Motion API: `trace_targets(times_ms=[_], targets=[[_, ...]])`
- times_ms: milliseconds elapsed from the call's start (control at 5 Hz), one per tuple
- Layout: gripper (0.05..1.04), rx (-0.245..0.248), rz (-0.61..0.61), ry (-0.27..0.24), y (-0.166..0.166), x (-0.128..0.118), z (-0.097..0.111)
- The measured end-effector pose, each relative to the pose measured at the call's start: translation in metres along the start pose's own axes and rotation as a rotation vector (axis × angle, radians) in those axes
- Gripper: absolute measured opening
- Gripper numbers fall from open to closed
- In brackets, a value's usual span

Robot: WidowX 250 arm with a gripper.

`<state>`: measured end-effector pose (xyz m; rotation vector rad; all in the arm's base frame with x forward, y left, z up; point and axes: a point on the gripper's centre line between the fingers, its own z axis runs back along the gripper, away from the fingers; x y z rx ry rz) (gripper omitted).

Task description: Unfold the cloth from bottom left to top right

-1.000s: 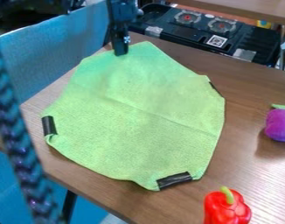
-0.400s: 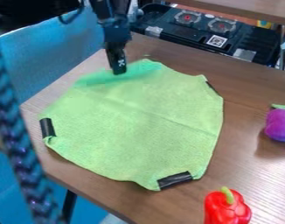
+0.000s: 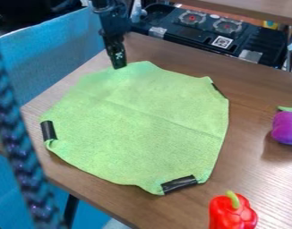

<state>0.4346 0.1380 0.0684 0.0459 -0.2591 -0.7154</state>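
"Hanging down at the upper edge of the green cloth (image 3: 136,120) is the black gripper (image 3: 117,62). Does the stove behind bear any marking?"

"One square black-and-white matrix code (image 3: 222,41), set on the black toy stove (image 3: 265,50) below its two burners (image 3: 191,17)."

"How does the cloth lie relative to the edges?"

"Spread mostly flat on the wooden table (image 3: 262,172), with a faint diagonal crease and a small curl at its left corner. Its left side lies near the table's edge; to the right, a broad stretch of wood separates it from the purple toy eggplant (image 3: 286,128). The red toy pepper (image 3: 232,212), nearer the camera, stands just beyond its lower right corner."

"And the counts?"

"One cloth, three black strips (image 3: 48,130) along its border, one eggplant, one pepper."

"The gripper's state?"

"How far it is open cannot be told, nor whether it has hold of the cloth."
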Motion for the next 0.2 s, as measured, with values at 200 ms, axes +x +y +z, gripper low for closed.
trace_targets(times_ms=[200], targets=[[1.001, 0.022, -0.008, 0.001, 0.0001, -0.0011, 0.0066]])
